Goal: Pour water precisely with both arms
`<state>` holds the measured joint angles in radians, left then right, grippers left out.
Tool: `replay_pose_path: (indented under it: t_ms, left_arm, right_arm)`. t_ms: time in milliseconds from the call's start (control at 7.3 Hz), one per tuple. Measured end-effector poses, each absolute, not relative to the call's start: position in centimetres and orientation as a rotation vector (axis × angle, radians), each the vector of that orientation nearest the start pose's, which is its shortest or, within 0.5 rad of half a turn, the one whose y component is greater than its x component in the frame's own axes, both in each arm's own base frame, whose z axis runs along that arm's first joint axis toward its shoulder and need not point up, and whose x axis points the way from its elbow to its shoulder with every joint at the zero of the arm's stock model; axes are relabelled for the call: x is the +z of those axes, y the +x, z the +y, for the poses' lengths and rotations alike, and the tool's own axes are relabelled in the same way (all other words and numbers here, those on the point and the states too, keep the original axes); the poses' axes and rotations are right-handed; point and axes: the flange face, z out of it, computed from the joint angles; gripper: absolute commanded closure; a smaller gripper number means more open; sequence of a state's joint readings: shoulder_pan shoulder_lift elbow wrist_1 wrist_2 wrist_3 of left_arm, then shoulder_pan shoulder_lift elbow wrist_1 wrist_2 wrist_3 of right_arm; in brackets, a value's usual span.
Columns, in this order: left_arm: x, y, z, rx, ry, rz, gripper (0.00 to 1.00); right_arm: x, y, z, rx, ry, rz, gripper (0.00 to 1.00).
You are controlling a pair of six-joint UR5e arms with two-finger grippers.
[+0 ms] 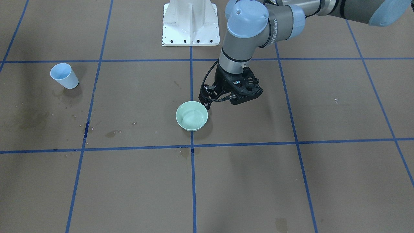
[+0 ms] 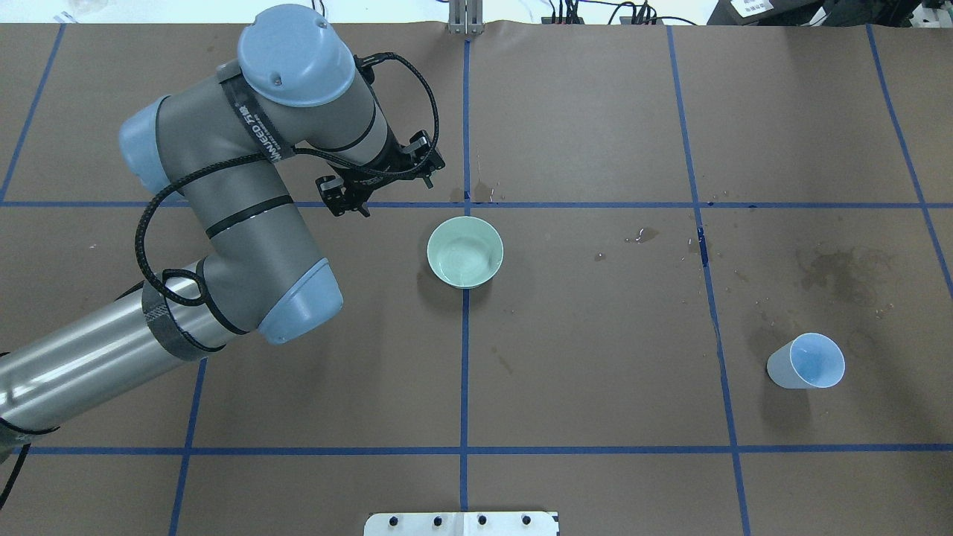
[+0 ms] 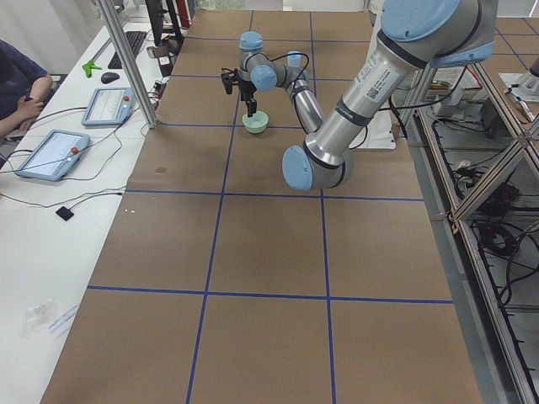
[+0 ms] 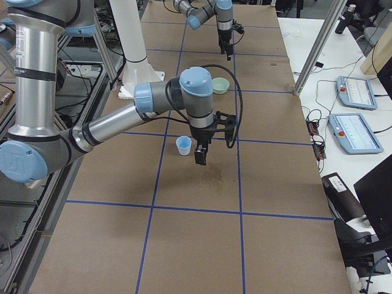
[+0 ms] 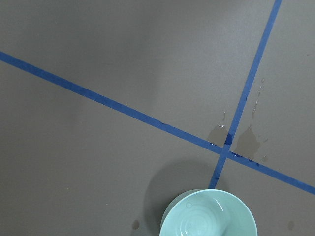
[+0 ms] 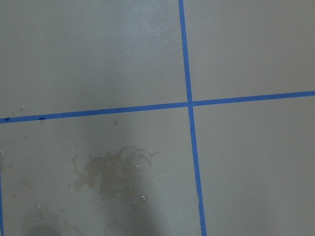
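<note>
Brown paper (image 1: 323,181) covers the table, which blue tape lines (image 1: 193,181) divide into large squares. A white ribbed pedestal (image 1: 190,22) with bolt holes stands at the far edge. A dark blotchy stain (image 2: 841,268) marks one square. On a white side bench lie two tablet-like pendants (image 3: 52,153), a keyboard (image 3: 130,42) and a mouse (image 3: 109,77), with a seated person's arm (image 3: 21,80) beside them.

Pale green bowl (image 2: 441,246), pale blue cup (image 2: 778,370), brown table (image 2: 595,372), blue grid lines (image 2: 464,372)

Bowl (image 2: 465,251) mid-table, left gripper (image 1: 206,103) just beside it. Cup (image 2: 806,362) well apart, toward right. Open table (image 2: 595,372) between.
</note>
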<state>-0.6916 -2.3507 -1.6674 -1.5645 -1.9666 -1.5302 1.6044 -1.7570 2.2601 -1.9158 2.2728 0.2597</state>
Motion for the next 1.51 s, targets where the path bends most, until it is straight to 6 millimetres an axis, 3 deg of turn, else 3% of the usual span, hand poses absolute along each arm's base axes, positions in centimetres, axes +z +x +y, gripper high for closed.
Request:
replay_pose_path:
  t_ms: [274, 548, 685, 960, 1234, 1508]
  left_arm:
    - [14.7, 46.4, -51.0, -0.434, -0.037, 0.940, 0.00]
    - [14.7, 46.4, -50.9, -0.440, -0.037, 0.939, 0.00]
    - [14.8, 46.4, -51.0, -0.441, -0.038, 0.938, 0.00]
    - [14.8, 46.4, -51.0, -0.443, -0.039, 0.934, 0.00]
    - [14.9, 46.4, -51.0, -0.444, -0.040, 0.933, 0.00]
    - [14.9, 46.3, -51.0, -0.443, -0.042, 0.933, 0.00]
  right_arm:
    - [41.7, 8.6, -30.4, 0.290, 0.111, -0.629, 0.01]
    - [39.5, 9.1, -27.2, 0.374, 0.138, -0.558, 0.01]
    - [38.1, 8.4, -26.8, 0.416, 0.157, -0.537, 0.01]
    - [34.9, 3.5, -27.3, 0.485, 0.193, -0.483, 0.01]
    - [33.8, -4.6, -28.0, 0.546, 0.243, -0.393, 0.01]
    - [33.7, -12.6, -26.6, 0.584, 0.343, -0.356, 0.00]
